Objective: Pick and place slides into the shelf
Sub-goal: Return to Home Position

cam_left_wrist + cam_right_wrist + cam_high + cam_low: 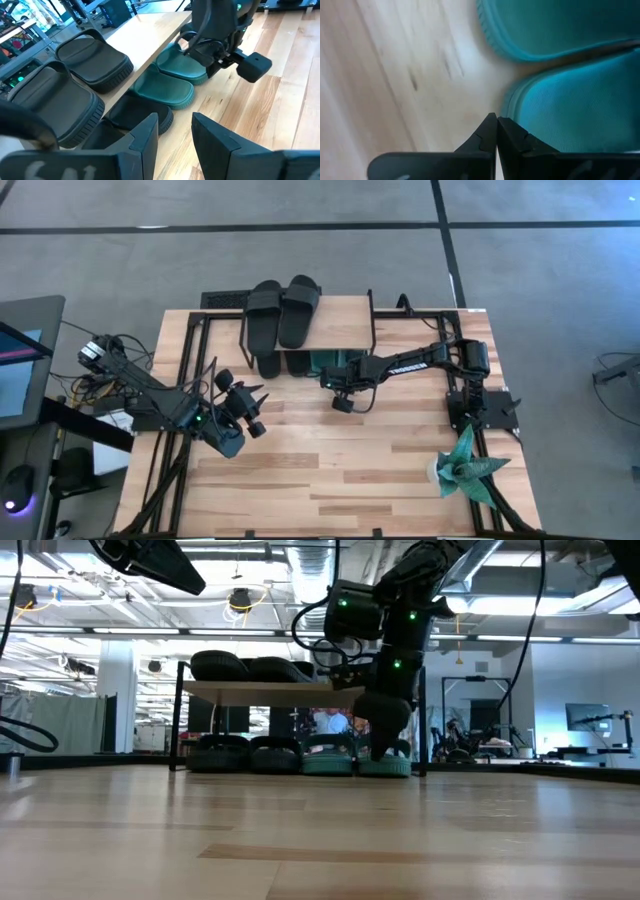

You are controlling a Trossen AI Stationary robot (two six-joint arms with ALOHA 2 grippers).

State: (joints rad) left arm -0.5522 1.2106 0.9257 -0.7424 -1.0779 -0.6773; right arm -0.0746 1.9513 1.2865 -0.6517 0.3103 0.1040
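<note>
High view: a spiky teal paper plant (463, 465) stands by the right edge of the table (350, 480), well apart from the shelf (345, 330). The right arm (410, 363) reaches across the boards to the shelf's front right and covers part of what lies beneath the plank there. In the low view a person (330, 722) shows blurred in the room behind, between the shelf's legs.

The slides are wide-strapped, open-toed and rubbery, with ribbed sole edges. Four are matte black and two are teal-green.

Two black slides (263, 315) lie side by side on the plank's left half, and the right half is bare wood. Under the plank the low view shows a row of four on the table: two more black ones (222, 753) at the left, then the two green slides (328, 758) at the right, each just beside the next.

The right gripper (496, 120) hangs low at the front of the rightmost green slide, its fingers pressed together with nothing between them, tips just beside the sole's edge. The left gripper (175, 130) hovers over bare table in front of the shelf's left end, fingers parted and empty.
</note>
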